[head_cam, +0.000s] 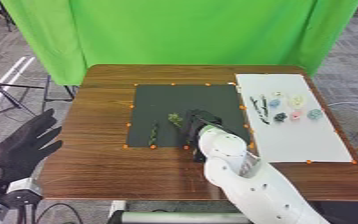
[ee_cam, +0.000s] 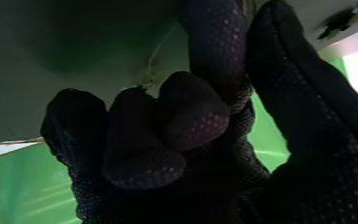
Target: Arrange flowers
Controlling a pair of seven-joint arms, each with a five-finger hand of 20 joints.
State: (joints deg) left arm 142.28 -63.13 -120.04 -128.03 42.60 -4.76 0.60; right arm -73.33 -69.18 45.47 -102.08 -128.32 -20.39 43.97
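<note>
In the head view, your right robot hand [head_cam: 195, 125] covered part of the dark mat [head_cam: 189, 92] and hid what lay beneath. The right wrist view showed its glove close up, several fingers curled in; whether they gripped a stem could not be made out. That arm entered from the near edge, toward the right corner, and reached inward, slanting left.

Your left robot hand [head_cam: 23, 145] was beyond the tabletop's [head_cam: 104, 175] left edge, open, fingers apart and pointing toward the far side.

A leafy sprig [head_cam: 175, 119] was just beside the right robot hand, on its left; its lower end was hard to trace. Nearer the mat's left and near edges, a thin green stem [head_cam: 153, 135] lay with its long axis running from near to far.

Along the tabletop's right side, a white sheet [head_cam: 295, 145] held dark stems [head_cam: 264, 116], mostly lengthwise, and yellow [head_cam: 295, 102], pink [head_cam: 294, 115] and bluish flowers [head_cam: 315, 114].
</note>
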